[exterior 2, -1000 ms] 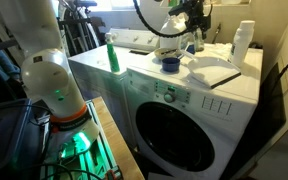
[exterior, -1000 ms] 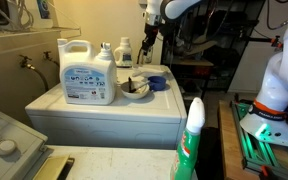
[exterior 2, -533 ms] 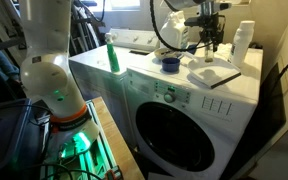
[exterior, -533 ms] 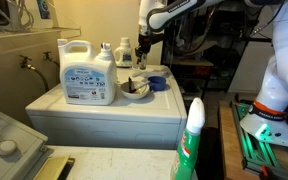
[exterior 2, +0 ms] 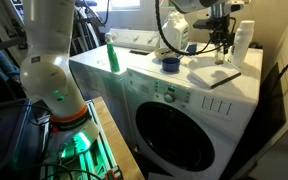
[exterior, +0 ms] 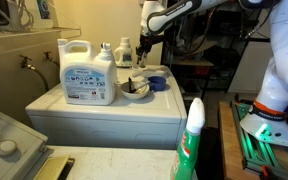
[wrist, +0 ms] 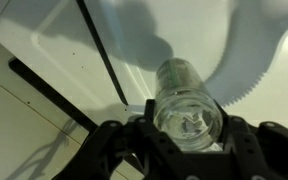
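Claw: the gripper (exterior 2: 222, 52) is pinched on a small clear bottle (wrist: 187, 105). In the wrist view the fingers (wrist: 134, 135) press it from both sides.
What changed: over the last second the arm swung away from the blue cup (exterior 2: 170, 65) toward the back corner and dipped a little, bottle and all.
Where the bottle is: standing on the white dustpan (exterior 2: 210, 75) and near the tall white bottle (exterior 2: 244, 40).
Meaning: I'd say it's being set down, resting on the dustpan.
Surface: a white washer top (exterior 2: 144, 68) with a big detergent jug (exterior: 87, 72) on it.
Room: a laundry nook. The front-loader door (exterior 2: 171, 130) sits below the top.
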`<state>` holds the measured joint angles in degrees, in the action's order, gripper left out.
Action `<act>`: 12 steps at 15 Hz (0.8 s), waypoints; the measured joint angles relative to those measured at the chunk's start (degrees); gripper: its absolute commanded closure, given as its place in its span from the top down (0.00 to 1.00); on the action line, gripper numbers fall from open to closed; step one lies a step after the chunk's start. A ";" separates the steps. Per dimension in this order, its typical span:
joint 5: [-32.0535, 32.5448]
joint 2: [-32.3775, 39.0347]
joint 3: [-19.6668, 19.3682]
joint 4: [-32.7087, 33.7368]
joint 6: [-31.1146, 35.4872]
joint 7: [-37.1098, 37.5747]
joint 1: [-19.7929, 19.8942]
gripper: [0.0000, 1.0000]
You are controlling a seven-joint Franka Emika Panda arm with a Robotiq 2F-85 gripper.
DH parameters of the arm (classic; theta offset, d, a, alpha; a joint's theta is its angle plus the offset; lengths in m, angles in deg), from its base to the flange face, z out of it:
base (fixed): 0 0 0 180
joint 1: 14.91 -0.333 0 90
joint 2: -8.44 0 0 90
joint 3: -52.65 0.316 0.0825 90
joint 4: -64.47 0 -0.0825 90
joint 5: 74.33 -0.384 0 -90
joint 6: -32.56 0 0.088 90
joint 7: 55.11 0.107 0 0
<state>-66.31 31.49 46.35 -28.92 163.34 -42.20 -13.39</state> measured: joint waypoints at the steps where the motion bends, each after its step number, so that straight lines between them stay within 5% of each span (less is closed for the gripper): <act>1: 0.00 0.16 -0.06 -0.05 0.15 0.32 -0.01 0.28; 4: 0.00 0.86 -0.07 -0.37 0.83 1.98 -0.11 0.28; 5: 0.05 1.09 -0.09 -0.53 1.06 2.51 -0.14 0.78; 9: 0.30 1.26 -0.61 -1.60 2.02 3.78 -0.22 0.98; 12: 0.27 0.07 -0.79 -1.42 2.03 3.81 -0.23 1.00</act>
<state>-66.04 31.55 45.56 -30.34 165.37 -38.39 -13.63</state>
